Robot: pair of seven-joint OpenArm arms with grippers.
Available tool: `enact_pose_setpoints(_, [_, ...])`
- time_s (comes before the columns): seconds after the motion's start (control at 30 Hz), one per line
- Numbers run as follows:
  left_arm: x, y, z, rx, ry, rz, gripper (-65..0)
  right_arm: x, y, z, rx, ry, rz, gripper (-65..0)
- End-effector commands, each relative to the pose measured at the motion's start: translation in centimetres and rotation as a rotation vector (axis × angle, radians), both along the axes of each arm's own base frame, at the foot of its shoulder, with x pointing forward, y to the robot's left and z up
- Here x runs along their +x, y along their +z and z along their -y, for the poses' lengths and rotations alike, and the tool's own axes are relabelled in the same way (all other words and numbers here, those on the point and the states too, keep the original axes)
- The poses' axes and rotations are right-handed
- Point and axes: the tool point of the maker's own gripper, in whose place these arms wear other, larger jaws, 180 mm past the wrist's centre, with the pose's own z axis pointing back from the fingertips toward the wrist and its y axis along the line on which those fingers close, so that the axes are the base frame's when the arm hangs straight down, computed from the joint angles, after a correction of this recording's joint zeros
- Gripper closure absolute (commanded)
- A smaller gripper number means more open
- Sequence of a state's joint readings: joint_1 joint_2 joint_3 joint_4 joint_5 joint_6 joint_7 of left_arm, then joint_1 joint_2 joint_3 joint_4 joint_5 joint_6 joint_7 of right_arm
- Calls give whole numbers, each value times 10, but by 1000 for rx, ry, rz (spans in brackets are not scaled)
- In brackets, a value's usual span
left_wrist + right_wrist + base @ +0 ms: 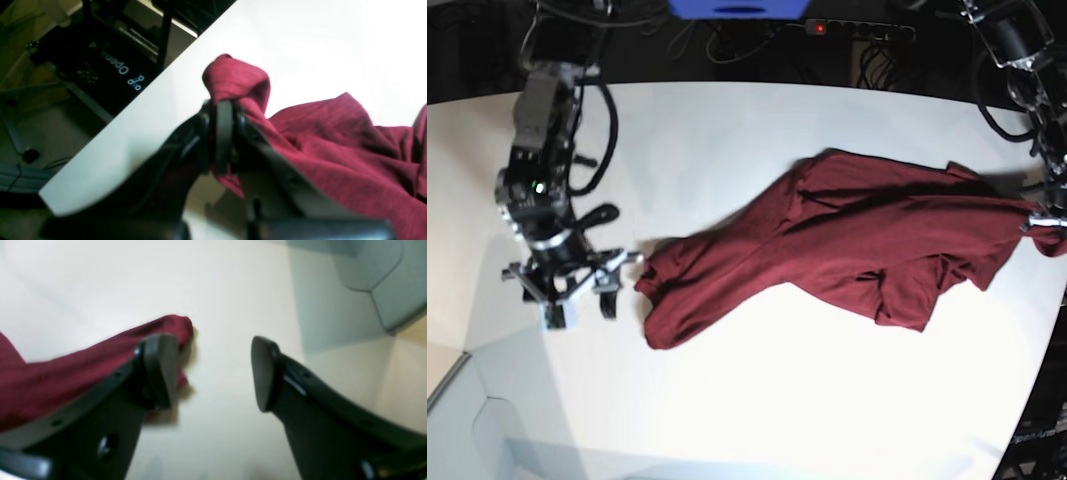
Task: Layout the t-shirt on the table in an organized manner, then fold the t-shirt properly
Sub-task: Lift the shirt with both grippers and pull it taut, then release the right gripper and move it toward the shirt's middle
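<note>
Maroon knit cloth, the t-shirt, lies stretched in a long wrinkled band across the white desk, running from near the right arm's side to the edge at the left arm's side. In our judgement the laying-out is only begun: the garment is pulled long but it is not flat, with deep folds along its middle, one end bunched and rounded, and no clear outline of sleeves or hem that we can make out. Our left pincer has its jaws together and clamped on a bunch of the shirt, right at the curved border of the desk, so this corner is held up a little from the surface. Our right pincer has its jaws wide apart with nothing between them; in the right wrist view one tip of the cloth lies just beside one finger, on the desk and not gripped. In the base view this pincer hangs just beside the bunched end of the shirt. What is left, as we judge it, is most of the work: spreading the body flat, bringing out the sleeves, smoothing the wrinkles, and then all of the folding, which is not yet started.
</note>
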State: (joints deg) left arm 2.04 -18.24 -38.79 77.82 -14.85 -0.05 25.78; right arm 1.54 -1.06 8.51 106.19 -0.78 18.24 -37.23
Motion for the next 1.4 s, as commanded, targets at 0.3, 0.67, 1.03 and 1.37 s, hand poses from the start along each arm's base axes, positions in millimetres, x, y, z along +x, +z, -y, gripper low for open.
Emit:
enact_pose_setpoints(0.3, [12,28,-8,51,-5,67,0,-57,-37,-133,164,266,-119,-360])
enact_pose_setpoints(0.67, [10,27,-10,50,-1,65,0,-68,-91,-209,176,456,-284,-361])
enact_pose_setpoints(1.03, [37,52,-9,47,-1,146,0,-70,-112,-212,171,464,-346,-361])
enact_pose_setpoints(1.37, [126,106,51,52,-173,276,0,-98,-66,-247,170,596,-233,-358])
